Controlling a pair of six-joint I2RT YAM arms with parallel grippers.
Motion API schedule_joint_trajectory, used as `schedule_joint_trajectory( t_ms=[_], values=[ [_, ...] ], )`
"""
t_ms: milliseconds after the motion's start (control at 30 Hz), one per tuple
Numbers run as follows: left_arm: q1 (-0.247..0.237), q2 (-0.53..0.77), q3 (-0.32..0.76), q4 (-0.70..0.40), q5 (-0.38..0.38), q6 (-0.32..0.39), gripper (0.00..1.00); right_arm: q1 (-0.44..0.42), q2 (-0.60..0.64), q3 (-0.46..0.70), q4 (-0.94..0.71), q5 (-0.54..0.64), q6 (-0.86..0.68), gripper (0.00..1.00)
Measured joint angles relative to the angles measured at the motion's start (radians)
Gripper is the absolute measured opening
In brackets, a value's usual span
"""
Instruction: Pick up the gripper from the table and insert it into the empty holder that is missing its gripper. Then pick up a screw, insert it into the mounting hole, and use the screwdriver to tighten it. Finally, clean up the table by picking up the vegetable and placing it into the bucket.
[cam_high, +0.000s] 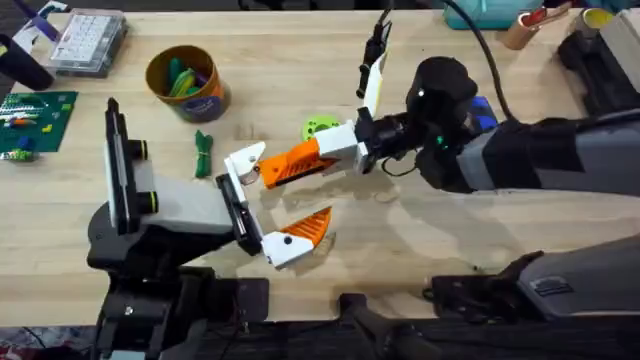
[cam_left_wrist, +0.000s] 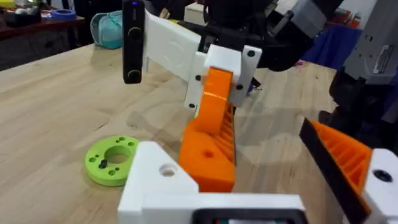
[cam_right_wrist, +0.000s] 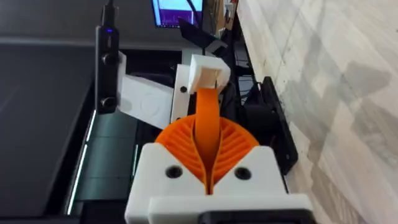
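My right gripper reaches across the middle, shut on the orange ribbed gripper. In the right wrist view its orange pads clamp the gripper, which points at the white holder. The gripper's far end rests against the holder on my left gripper, which stands open; how deep it sits I cannot tell. The left arm's other orange finger stays apart. The dark green vegetable lies on the table below the bucket. The blue screwdriver peeks out behind the right arm.
A light green ring lies just behind the two grippers, also near the holder. A clear parts box and a green board sit at the far left. The bucket holds green and yellow pieces.
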Motion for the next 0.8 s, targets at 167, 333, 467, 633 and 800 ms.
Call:
schedule_joint_trajectory(
  t_ms=[167, 333, 467, 633, 800],
  values=[
    [0.000, 0.000, 0.000, -0.001, -0.003, -0.002, 0.987, 0.000, 0.000, 0.000, -0.001, 0.004, -0.001, 0.017],
    [0.000, 0.000, 0.000, 0.003, -0.003, -0.001, 0.987, 0.000, 0.000, 0.000, 0.020, 0.015, -0.001, 0.017],
    [0.000, 0.000, 0.000, 0.005, -0.003, -0.001, 0.987, 0.000, 0.000, 0.000, 0.023, 0.033, 0.000, 0.018],
    [0.000, 0.000, 0.000, -0.003, -0.006, -0.004, 0.986, 0.000, 0.000, 0.001, -0.013, 0.044, -0.002, 0.018],
    [0.000, 0.000, 0.000, -0.012, -0.016, -0.010, 0.986, 0.006, 0.000, 0.015, -0.047, 0.049, -0.004, 0.018]
  ],
)
